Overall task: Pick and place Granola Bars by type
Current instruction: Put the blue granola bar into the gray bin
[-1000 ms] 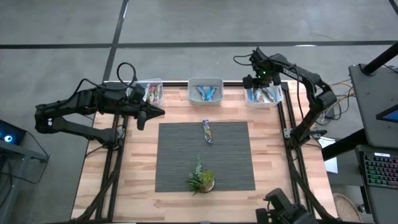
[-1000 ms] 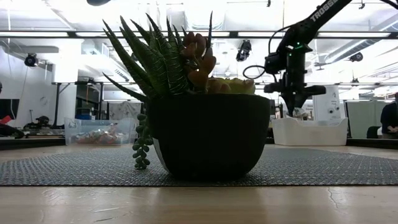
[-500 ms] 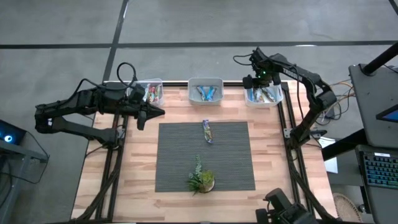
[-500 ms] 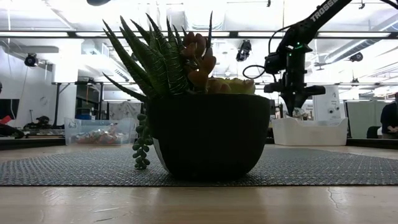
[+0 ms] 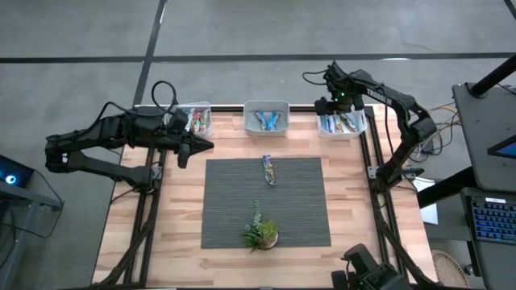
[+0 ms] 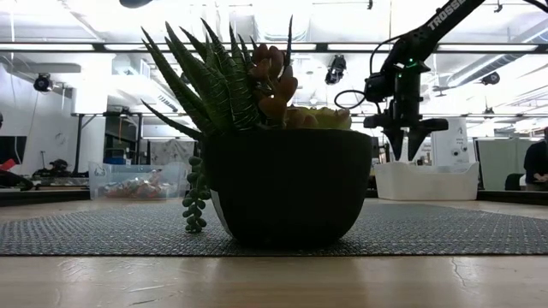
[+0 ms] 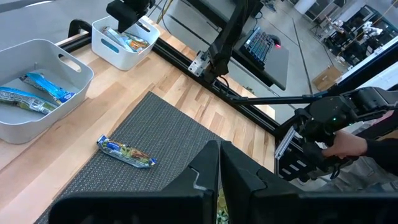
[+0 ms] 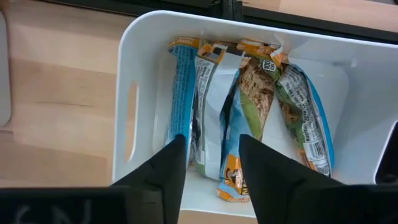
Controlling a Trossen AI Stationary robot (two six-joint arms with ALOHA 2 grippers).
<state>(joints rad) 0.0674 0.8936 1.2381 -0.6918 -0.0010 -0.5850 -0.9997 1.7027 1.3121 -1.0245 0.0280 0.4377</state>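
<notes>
The right end effector (image 8: 211, 168) hangs over the white bin (image 8: 134, 50) at the far right corner of the worktop (image 5: 177, 209), its two fingers (image 8: 158, 171) parted and holding nothing; between and under them lie several granola bars (image 8: 249, 106) side by side in the bin, in blue, orange and white wrappers. In the low view the same end effector (image 6: 404, 152) is just above the rim of this bin (image 6: 426, 181), fingers apart. The left end effector (image 5: 207, 145) waits at the far left of the worktop, near the clear bin (image 5: 196, 119) that holds reddish bars, and its fingers (image 7: 205, 180) are pressed together with nothing between them. The middle grey bin (image 5: 267, 118) holds blue bars. One single bar (image 5: 268, 170) lies on the dark mat (image 5: 226, 201), near its far edge, apart from all bins; its wrapper looks blue, green, yellow and brown, though it is too small to be sure. A small potted plant (image 5: 260, 232) stands on the near part of the mat
</notes>
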